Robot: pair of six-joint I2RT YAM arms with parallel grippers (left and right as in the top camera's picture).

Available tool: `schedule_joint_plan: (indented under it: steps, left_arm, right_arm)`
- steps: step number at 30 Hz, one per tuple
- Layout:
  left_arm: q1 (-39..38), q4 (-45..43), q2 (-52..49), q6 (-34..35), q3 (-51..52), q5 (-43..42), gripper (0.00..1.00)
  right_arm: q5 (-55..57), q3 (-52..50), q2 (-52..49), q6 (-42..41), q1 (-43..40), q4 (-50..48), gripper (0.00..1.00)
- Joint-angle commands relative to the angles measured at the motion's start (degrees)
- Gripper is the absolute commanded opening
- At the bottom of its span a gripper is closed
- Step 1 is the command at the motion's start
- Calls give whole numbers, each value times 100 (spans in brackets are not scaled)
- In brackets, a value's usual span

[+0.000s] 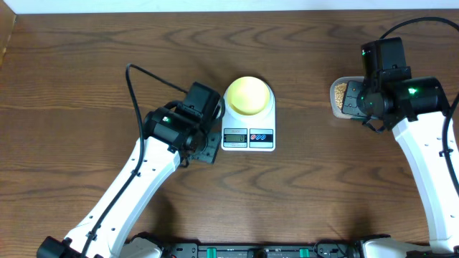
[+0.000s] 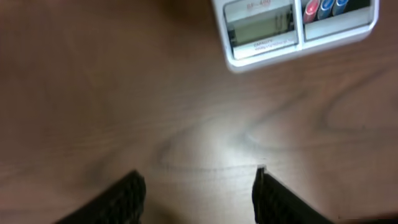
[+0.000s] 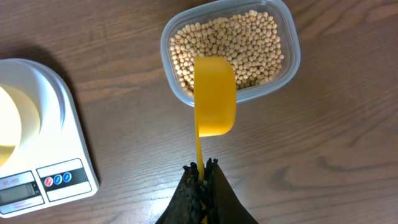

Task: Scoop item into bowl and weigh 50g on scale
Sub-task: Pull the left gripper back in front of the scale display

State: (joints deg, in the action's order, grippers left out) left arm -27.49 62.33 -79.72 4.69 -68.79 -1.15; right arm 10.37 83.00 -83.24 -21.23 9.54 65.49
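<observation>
Extras I see
Clear tub (image 3: 293, 53) on brown wooden table (image 3: 348, 162); yellow scoop (image 3: 214, 96) above its near rim.

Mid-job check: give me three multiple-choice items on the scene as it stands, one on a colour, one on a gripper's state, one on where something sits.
1. What colour is the scoop?
A) green B) yellow C) white

2. The right gripper is:
A) wide open B) shut on a cloth C) shut on the scoop's handle

3. Where is the bowl?
A) on the scale B) held by the right gripper C) under the scoop

Answers:
1 B, the right wrist view shows the scoop bright yellow.
2 C, the jaws pinch its thin handle with no gap.
3 A, the overhead view shows the pale bowl resting on the white scale, above the display.
</observation>
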Motion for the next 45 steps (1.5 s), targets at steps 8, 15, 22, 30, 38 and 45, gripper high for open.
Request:
schedule_joint_plan:
  steps: [8, 15, 22, 30, 38, 45]
  left_arm:
    - [15, 302, 811, -98, -367, -481, 58]
    - [13, 199, 964, -162, -365, -1488, 58]
    - [13, 323, 964, -728, -365, -1563, 58]
    - [-68, 278, 688, -1093, -365, -1292, 58]
    - [-332, 133, 343, -1222, -365, -960, 58]
    - [-345, -79, 332, -1220, -365, -946, 60]
  right_arm:
    - [173, 101, 20, 50, -155, 107, 1]
    - [168, 101, 20, 52, -291, 109, 1]
    - [170, 101, 20, 74, -343, 96, 1]
    - [173, 101, 20, 160, -363, 118, 1]
    - [175, 98, 20, 160, -492, 225, 1]
    - [175, 90, 17, 166, -710, 372, 1]
